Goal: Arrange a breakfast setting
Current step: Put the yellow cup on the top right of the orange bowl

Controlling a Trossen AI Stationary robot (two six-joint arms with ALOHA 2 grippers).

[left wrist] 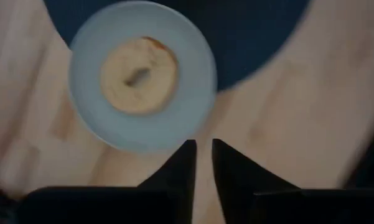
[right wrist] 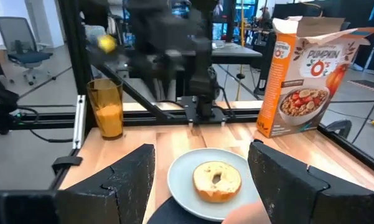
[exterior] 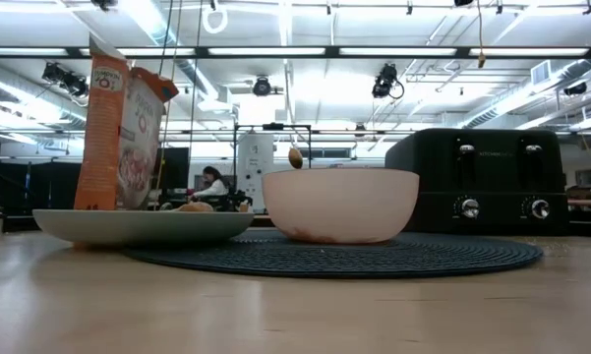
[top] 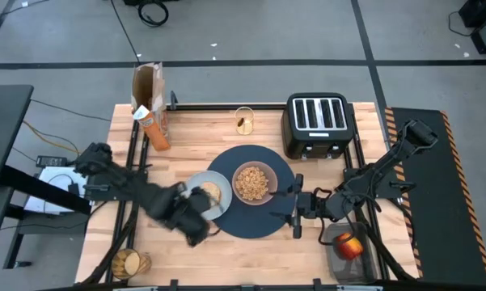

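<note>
My left gripper [top: 200, 217] hangs above the plate [top: 196, 187], at its near rim, with the fingers [left wrist: 182, 167] drawn narrow, only a thin slit between them and nothing held. In its wrist view the plate lies just ahead of the fingertips, the bagel [left wrist: 139, 74] sitting in its middle. My right gripper [top: 296, 204] waits at the mat's [top: 251, 222] right edge with its jaws standing wide and empty, facing the plate and bagel across the mat.

The plate overlaps the mat's left edge, half on the wood. The bowl [top: 251, 183] sits in the middle of the mat, just beside the plate, with cereal [top: 251, 182] in it. Bare table [top: 186, 137] opens behind the plate, towards the cereal box [top: 150, 101]. The toaster [top: 319, 124] stands just behind the mat at the right. A tumbler [top: 129, 263] is at the near left corner, well apart from the plate. The apple [top: 348, 245] lies near the right edge, on the near side of my right arm.
</note>
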